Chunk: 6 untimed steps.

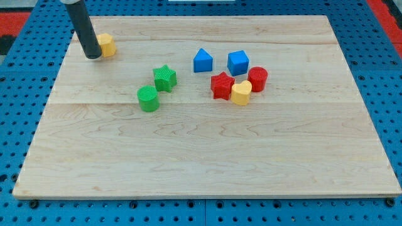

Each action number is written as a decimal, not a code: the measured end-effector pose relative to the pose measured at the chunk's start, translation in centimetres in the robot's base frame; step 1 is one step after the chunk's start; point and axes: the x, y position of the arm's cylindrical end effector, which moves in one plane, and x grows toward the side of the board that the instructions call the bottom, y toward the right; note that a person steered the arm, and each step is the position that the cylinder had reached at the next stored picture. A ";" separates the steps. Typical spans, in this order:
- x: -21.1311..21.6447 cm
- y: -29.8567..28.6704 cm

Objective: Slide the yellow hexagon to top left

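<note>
The yellow hexagon [107,44] lies near the wooden board's [207,157] top-left corner. My tip [92,56] rests on the board touching the hexagon's left side, partly hiding it. The dark rod rises from there to the view's top edge.
A green star [165,78] and a green cylinder [148,98] sit left of centre. Right of centre lie a blue triangular block [202,61], a blue cube [238,63], a red star [221,86], a yellow heart-shaped block [241,93] and a red cylinder [257,79]. Blue pegboard surrounds the board.
</note>
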 end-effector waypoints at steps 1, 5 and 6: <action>0.6 -0.1; 0.7 -0.5; -3.1 -0.5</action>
